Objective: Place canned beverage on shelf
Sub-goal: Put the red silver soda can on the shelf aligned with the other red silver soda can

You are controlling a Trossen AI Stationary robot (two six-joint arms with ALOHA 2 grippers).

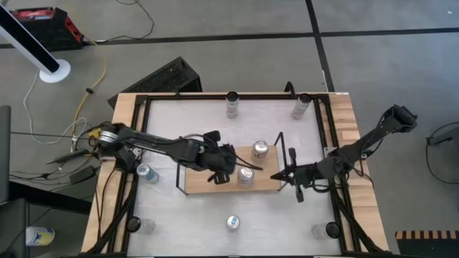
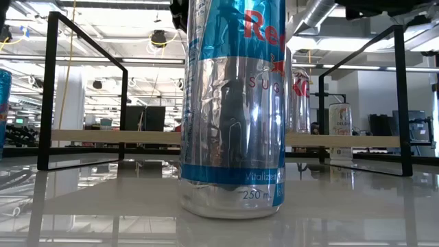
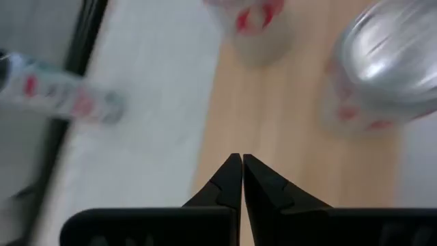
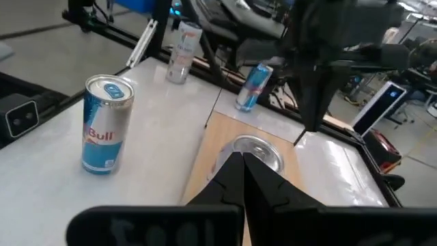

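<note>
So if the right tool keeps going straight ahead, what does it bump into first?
Probably the silver can standing on the shelf, just past the right tool's shut tips. Depth is hard to judge, so it might pass just above the can's top.

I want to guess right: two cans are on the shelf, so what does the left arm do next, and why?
Probably lift away and head for another can. The left gripper is shut and empty above the shelf, beside two cans, and a loose can stands nearby.

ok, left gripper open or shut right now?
Shut, empty. Left gripper fingertips meet, nothing between them, above the light wooden shelf board.
</note>
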